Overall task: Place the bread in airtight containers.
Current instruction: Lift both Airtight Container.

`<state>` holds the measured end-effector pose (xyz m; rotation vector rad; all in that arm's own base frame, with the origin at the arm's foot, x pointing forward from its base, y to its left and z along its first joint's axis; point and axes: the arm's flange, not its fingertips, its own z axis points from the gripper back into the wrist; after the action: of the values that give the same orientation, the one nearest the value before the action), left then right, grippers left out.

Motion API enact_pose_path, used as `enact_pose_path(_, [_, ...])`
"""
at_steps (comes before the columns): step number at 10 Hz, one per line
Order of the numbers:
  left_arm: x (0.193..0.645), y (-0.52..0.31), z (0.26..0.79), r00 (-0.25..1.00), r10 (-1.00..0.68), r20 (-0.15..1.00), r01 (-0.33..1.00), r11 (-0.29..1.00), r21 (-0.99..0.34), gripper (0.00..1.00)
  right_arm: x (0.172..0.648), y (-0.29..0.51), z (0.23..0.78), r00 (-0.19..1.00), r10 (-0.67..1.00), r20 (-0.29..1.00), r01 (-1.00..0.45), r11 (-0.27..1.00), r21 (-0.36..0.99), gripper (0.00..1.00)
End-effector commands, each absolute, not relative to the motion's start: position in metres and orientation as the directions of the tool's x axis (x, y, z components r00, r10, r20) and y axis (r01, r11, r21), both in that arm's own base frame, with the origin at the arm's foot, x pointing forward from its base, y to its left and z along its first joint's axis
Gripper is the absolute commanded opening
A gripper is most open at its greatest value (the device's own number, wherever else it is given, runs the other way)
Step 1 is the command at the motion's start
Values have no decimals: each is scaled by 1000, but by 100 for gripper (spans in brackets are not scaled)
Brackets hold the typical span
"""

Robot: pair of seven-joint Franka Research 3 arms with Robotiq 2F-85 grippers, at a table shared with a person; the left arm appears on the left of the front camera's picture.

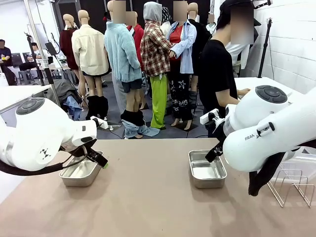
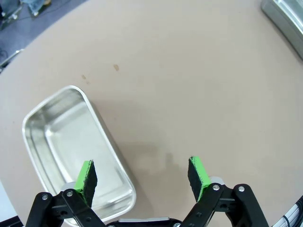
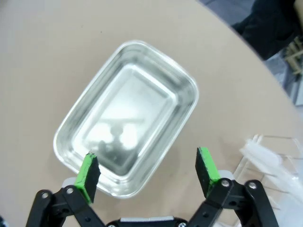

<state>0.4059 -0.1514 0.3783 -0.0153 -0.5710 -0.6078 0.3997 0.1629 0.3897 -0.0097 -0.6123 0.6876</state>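
Surface (image 1: 148,207) of tan-brown board takes up the foreground, with the white left arm (image 1: 39,136) leaning in on one side and the white right arm (image 1: 276,123) on the other. A person (image 1: 217,74) in a black top stands at the far edge, turned toward a side bench. Next in size come the two airtight containers, both lidless and upright. The left tin (image 1: 79,174) sits under the left arm's wrist, and the right tin (image 1: 207,170) sits just past the middle, with a wire rack (image 1: 291,185) near it toward the right edge. The left arm's fingers (image 2: 86,177) are spread wide with nothing between them. One green pad hangs over the near corner of the left tin and the other over bare board. The right arm's fingers (image 3: 87,172) are likewise fully apart and hold nothing, poised above the right tin's near rim. Clear plastic pieces (image 3: 274,156) lie beside that tin; whether they are the lids I cannot tell. Both tins are bare steel inside, and where the bread lies I cannot tell. By my reading the task has hardly begun. Every roll is yet to be fetched and set in, and the lids are yet to go on.
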Motion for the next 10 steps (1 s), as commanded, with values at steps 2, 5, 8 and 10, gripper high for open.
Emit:
enact_pose_path(2, [423, -128, 443, 592, -550, 589, 503, 823, 263, 100, 406, 134, 463, 533, 569, 627, -494, 810, -316, 100])
enact_pose_path(5, [438, -41, 493, 626, -485, 610, 416, 870, 265, 100, 399, 22, 517, 617, 382, 689, -207, 922, -326, 100])
enact_pose_path(8, [454, 45, 505, 703, -429, 568, 322, 903, 284, 100, 368, -123, 516, 694, 123, 709, 29, 980, -198, 100])
enact_pose_path(10, [481, 85, 495, 765, -375, 523, 293, 927, 235, 100, 339, -169, 490, 701, -17, 713, 142, 983, -116, 100])
